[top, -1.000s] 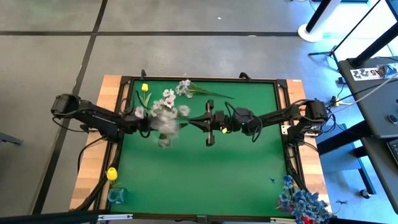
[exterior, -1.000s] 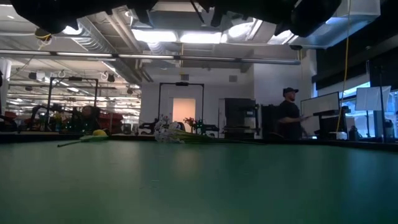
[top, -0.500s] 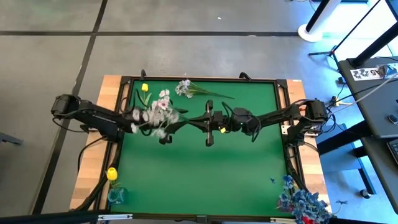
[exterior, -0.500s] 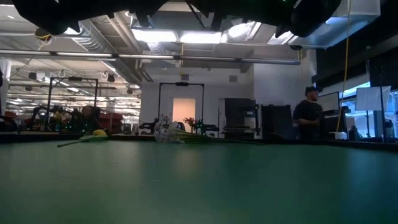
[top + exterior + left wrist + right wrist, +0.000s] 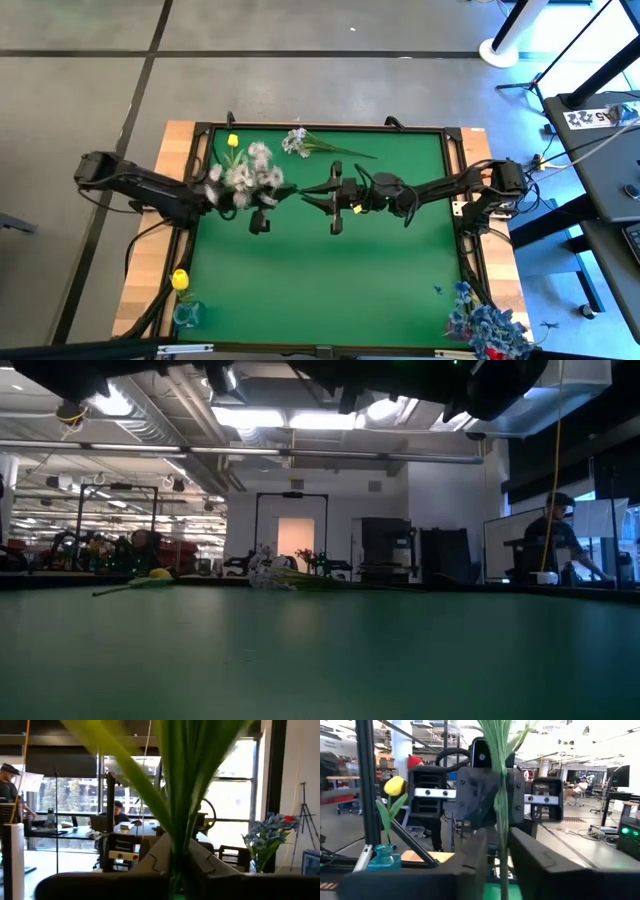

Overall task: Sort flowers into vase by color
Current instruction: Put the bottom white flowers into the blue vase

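The white spray point(image 5: 243, 178) has swung toward the bench's left edge. Left pincer point(image 5: 262, 203) closed on its stem; right pincer point(image 5: 322, 193) is opening to let go of it. Judgement: handover under way, vase placement pending.

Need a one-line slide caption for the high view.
Mid-table handover: left gripper holds a white blossom spray above the green table as right gripper lets go.

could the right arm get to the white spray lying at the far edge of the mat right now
Probably not yet: the right gripper is only now letting go of the stem of the held white spray, also in the left gripper. The lying white spray is otherwise unobstructed.
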